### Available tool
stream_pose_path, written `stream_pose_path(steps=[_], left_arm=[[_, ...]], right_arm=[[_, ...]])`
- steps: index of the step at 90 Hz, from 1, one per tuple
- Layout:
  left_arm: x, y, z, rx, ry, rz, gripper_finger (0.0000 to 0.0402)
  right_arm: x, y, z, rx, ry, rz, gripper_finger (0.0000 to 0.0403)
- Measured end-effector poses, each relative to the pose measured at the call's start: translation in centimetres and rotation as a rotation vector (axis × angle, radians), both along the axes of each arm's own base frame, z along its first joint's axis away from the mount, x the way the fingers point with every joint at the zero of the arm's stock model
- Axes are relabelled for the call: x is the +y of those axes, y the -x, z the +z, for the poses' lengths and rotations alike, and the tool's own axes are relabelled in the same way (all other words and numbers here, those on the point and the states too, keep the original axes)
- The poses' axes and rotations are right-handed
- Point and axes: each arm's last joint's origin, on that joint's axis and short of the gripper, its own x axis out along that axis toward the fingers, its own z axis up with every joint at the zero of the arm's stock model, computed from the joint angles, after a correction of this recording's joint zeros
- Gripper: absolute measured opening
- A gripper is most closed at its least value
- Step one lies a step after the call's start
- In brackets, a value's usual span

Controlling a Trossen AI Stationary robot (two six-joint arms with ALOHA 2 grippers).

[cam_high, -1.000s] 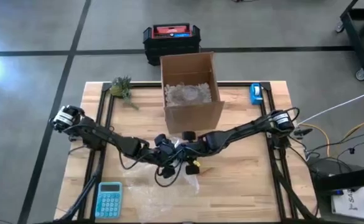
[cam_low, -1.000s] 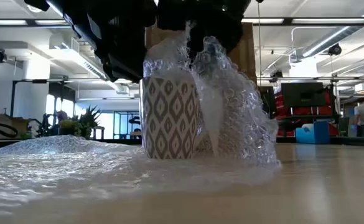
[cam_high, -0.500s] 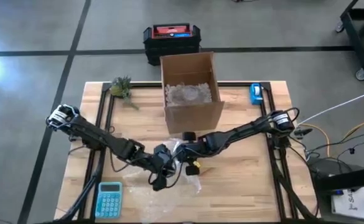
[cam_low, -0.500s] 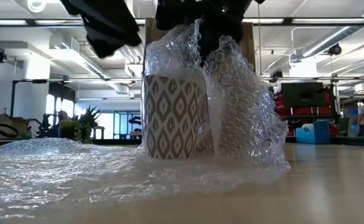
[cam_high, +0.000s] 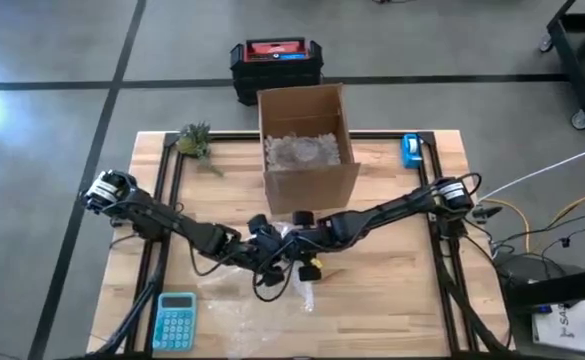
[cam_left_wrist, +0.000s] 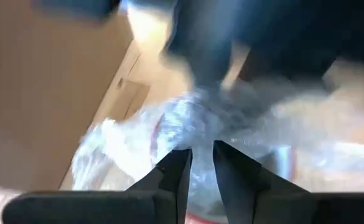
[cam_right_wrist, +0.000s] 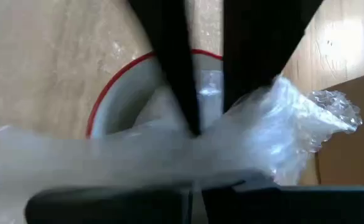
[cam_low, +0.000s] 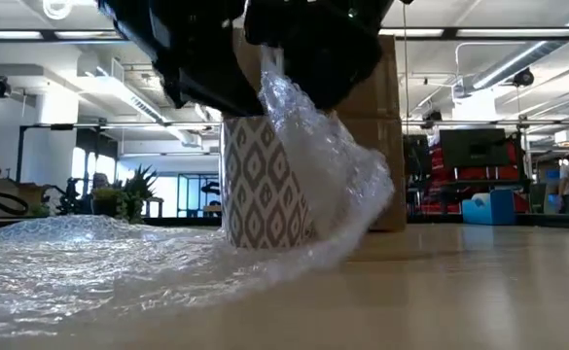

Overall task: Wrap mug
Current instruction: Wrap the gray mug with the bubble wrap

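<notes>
A white mug [cam_low: 265, 185] with a grey diamond pattern stands upright on the table; the right wrist view shows its red rim [cam_right_wrist: 107, 81]. A sheet of bubble wrap [cam_low: 89, 258] lies under it and spreads toward the near left. One part climbs the mug's side to its top [cam_low: 294, 107]. Both grippers hang over the mug's mouth. My right gripper [cam_high: 297, 247] is shut on the wrap. My left gripper [cam_high: 272, 265] stands beside it with its fingers almost together around wrap [cam_left_wrist: 201, 134]. My left gripper has a bunch of the bubble wrap [cam_left_wrist: 200, 140] in the narrow gap between its fingertips, above the mug. It comes in slanting from the table's far left. My right gripper pinches the gathered wrap [cam_right_wrist: 197, 134] between its two fingers over the mug's open mouth, pointing down. From there the wrap runs taut down the mug's side to the table [cam_low: 342, 228].
An open cardboard box [cam_high: 307, 150] with bubble wrap inside stands just beyond the mug. A blue calculator [cam_high: 175, 320] lies at the near left, a small green plant [cam_high: 197, 140] at the far left and a blue tape dispenser [cam_high: 410, 150] at the far right.
My left gripper drew back toward the table's near edge, then came back over the mug's top. The wrap that bulged wide on one side of the mug has been pulled in and now slants taut from the table up to the mug's top.
</notes>
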Motion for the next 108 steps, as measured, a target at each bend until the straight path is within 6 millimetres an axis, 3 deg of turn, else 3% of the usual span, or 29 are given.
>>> stream_pose_path(steps=[16, 27, 38, 56, 70, 88, 108], left_arm=[[0.1, 0.4, -1.0, 0.009, 0.03, -0.003, 0.0059], [0.1, 0.3, -1.0, -0.02, 0.045, -0.01, 0.0059], [0.0, 0.2, -1.0, -0.022, 0.054, -0.017, 0.0059], [0.1, 0.6, -0.9, -0.007, 0.054, -0.017, 0.0059], [0.0, 1.0, 1.0, -0.042, 0.097, -0.043, 0.0059], [0.0, 1.6, 3.0, -0.078, 0.144, -0.084, 0.0059], [-0.2, 1.3, 1.7, -0.058, 0.141, -0.072, 0.0059]], right_arm=[[0.0, 0.3, 3.9, -0.056, -0.011, 0.002, 0.0002], [0.1, -0.1, 4.8, -0.135, -0.022, 0.007, 0.0002], [0.2, -0.9, 3.3, -0.143, -0.018, 0.02, 0.0002], [0.1, -1.4, -0.7, -0.01, 0.009, 0.009, 0.0002], [0.1, -1.7, -3.0, 0.052, 0.009, 0.009, 0.0002], [0.2, -1.7, -3.2, 0.066, -0.011, 0.016, 0.0002], [0.3, -1.9, -1.2, 0.027, -0.016, 0.021, 0.0002]])
